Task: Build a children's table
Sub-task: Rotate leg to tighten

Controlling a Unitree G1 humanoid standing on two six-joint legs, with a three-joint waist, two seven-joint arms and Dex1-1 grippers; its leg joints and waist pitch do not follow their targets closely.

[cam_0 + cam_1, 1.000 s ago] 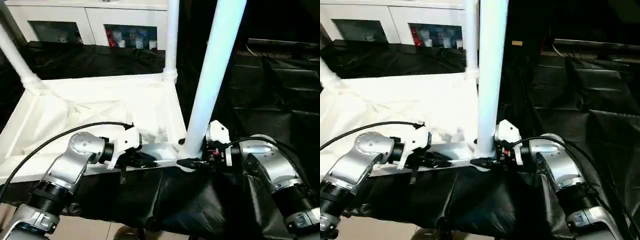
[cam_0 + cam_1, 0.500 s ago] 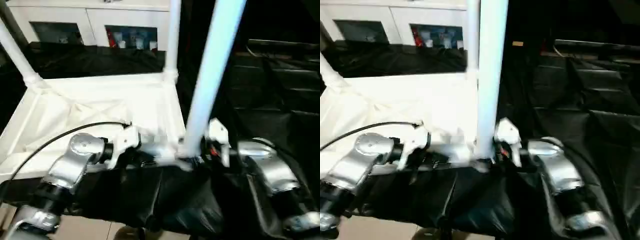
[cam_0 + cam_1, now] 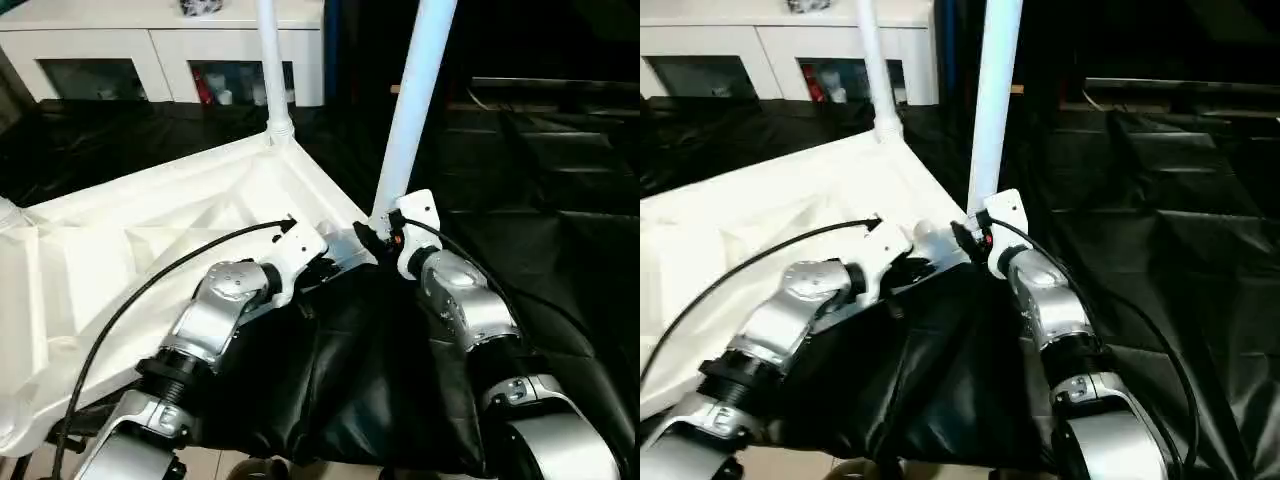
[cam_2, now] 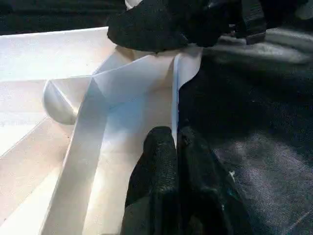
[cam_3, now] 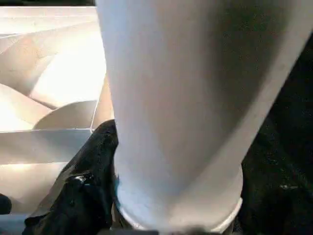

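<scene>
Tabletop (image 3: pixel 180 215) lies upside down on black sheeting, ribs up, so legs can drop into its corner sockets. Left gripper (image 4: pixel 175 147), pinched shut on the near rim, steadies it. Right gripper (image 3: pixel 378 238), at three o'clock from the left, clasps the near leg (image 3: pixel 412 105) at its base, forearm reaching forward.

A white cabinet (image 3: pixel 160 50) with glass doors is seen along the back wall, small red and white items dimly visible behind the panes. Black sheeting (image 3: pixel 560 180) is spread in folds across the work surface. A strip of pale floor (image 3: pixel 230 465) is glimpsed below.
</scene>
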